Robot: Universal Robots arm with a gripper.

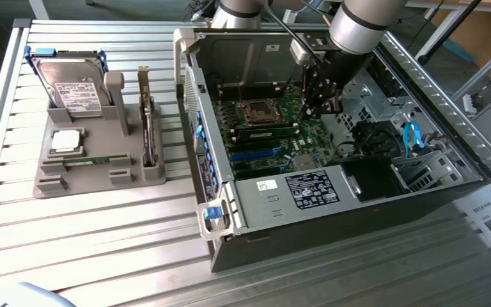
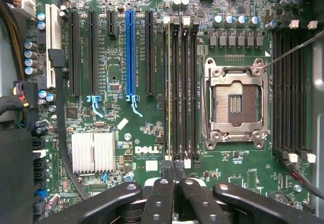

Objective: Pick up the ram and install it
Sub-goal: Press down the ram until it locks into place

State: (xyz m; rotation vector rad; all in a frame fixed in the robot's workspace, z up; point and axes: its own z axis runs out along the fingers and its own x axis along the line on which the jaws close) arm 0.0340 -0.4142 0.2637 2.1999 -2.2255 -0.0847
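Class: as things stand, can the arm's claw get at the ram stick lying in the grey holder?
Likely not at once: the claw is shut and down inside the open computer case, apart from the ram stick. The stick lies uncovered in the grey holder, free from above.

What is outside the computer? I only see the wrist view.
Observer: A grey plastic holder sits on the slatted metal table, at the exterior view's left of the open computer case.
Operator: Is any ram on it?
Observer: Yes, one thin green ram stick lies flat in it, near a square silver processor chip.
Operator: Where is the arm?
Observer: Its gripper reaches down inside the case.
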